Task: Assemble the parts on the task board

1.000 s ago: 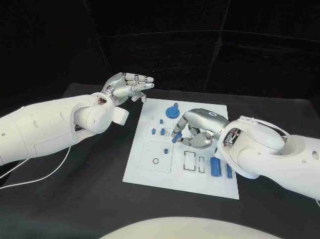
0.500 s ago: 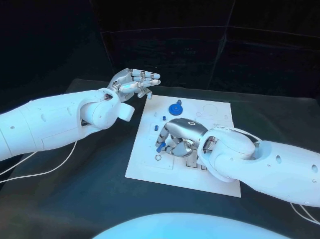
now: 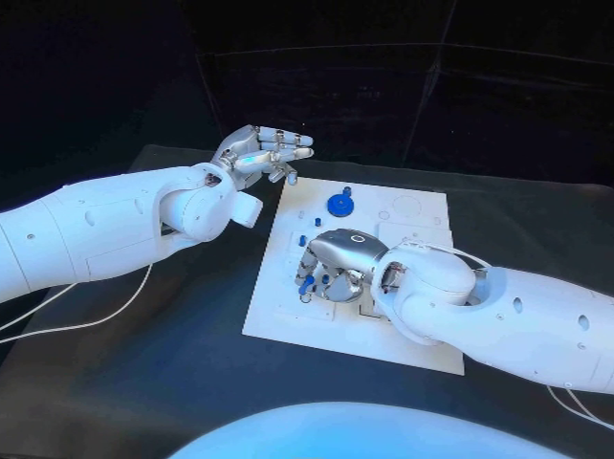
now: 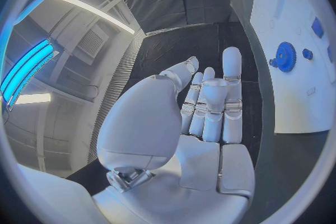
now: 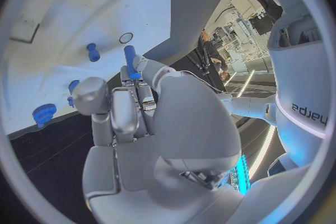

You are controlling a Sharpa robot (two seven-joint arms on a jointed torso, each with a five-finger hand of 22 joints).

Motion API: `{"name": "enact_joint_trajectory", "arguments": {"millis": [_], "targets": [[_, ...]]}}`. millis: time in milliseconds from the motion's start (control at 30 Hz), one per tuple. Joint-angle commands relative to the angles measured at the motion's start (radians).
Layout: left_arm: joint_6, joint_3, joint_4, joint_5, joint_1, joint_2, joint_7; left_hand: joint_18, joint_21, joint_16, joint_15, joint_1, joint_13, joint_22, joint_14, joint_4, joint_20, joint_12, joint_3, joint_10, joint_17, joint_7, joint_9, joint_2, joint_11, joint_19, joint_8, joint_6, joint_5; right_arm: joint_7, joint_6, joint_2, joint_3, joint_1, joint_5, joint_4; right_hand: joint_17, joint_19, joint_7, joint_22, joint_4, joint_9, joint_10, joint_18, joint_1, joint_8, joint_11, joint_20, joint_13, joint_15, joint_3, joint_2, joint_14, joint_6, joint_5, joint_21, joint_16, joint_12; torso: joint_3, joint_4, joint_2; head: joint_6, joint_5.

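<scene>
From the head view the right hand pinched a blue peg low over the task board, the left wrist view had the left hand only partly open holding nothing, a blue gear already seated, and the right wrist view showed pegs standing, so roughly halfway I'd guess.

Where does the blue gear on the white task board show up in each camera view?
Head view: blue gear at the board's far end, beyond the right hand.
Left wrist view: gear beyond the left hand.
Right wrist view: gear near the board's edge.
Shared landmark: task board.
</scene>
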Motion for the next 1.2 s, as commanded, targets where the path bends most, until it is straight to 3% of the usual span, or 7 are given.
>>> {"name": "enact_joint_trajectory", "arguments": {"millis": [33, 667, 967, 1200], "targets": [[0.004, 0.001, 0.0, 0.003, 0.002, 0.002, 0.002, 0.006, -0.006, 0.006, 0.008, -0.006, -0.001, -0.001, -0.001, 0.0, 0.008, 0.004, -0.007, -0.008, -0.001, 0.002, 0.001, -0.003, -0.002, 0.001, 0.004, -0.008, 0.002, 0.005, 0.041, 0.003, 0.0, 0.0, -0.032, -0.001, 0.002, 0.0, 0.003, 0.001, 0.001, -0.001, 0.039, -0.015, -0.009, -0.004, -0.035, 0.001, 0.014, -0.002, 0.006, -0.004, 0.023, -0.001, 0.007, 0.006, 0.004, 0.0, 0.0002, -0.0003, -0.001, -0.002, 0.0], [0.004, 0.001, 0.0, 0.003, 0.002, 0.003, 0.001, 0.006, -0.006, 0.006, 0.008, -0.006, -0.001, -0.001, -0.001, 0.0, 0.008, 0.004, -0.007, -0.008, -0.001, 0.002, 0.001, -0.003, -0.002, 0.001, 0.004, -0.008, 0.002, -0.018, 0.101, 0.012, -0.004, -0.002, -0.057, -0.014, 0.003, -0.001, 0.003, 0.001, 0.002, -0.001, 0.039, -0.015, -0.014, -0.004, -0.035, 0.001, 0.014, -0.001, 0.005, -0.004, 0.024, -0.001, 0.008, 0.006, 0.005, -0.001, -0.0005, 0.0003, -0.001, -0.008, 0.006], [0.004, 0.001, 0.0, 0.003, 0.002, 0.003, 0.001, 0.006, -0.006, 0.006, 0.008, -0.006, -0.001, -0.001, -0.001, 0.0, 0.008, 0.004, -0.007, -0.008, -0.001, 0.002, 0.001, -0.003, -0.002, 0.001, 0.004, -0.008, 0.002, -0.026, 0.1, 0.02, -0.006, -0.004, -0.079, -0.02, 0.002, -0.004, 0.004, 0.0, 0.004, -0.002, 0.03, -0.015, -0.036, -0.009, -0.033, 0.003, 0.014, 0.0, -0.005, -0.011, 0.023, -0.009, 0.02, 0.006, 0.005, -0.01, -0.0007, -0.0005, -0.001, -0.01, 0.009], [0.003, 0.001, 0.0, 0.003, 0.002, 0.004, 0.002, 0.006, -0.006, 0.006, 0.008, -0.006, -0.001, -0.001, -0.001, 0.0, 0.008, 0.004, -0.007, -0.008, -0.001, 0.002, 0.001, -0.003, -0.002, 0.001, 0.004, -0.008, 0.002, -0.047, 0.076, 0.03, -0.031, -0.004, -0.136, -0.017, 0.007, -0.006, 0.01, 0.001, 0.016, -0.005, 0.011, -0.015, -0.073, -0.021, -0.026, 0.009, 0.01, 0.007, -0.031, -0.029, 0.023, -0.033, 0.047, 0.007, 0.01, -0.027, -0.0003, 0.0, -0.001, -0.012, 0.011]]}}
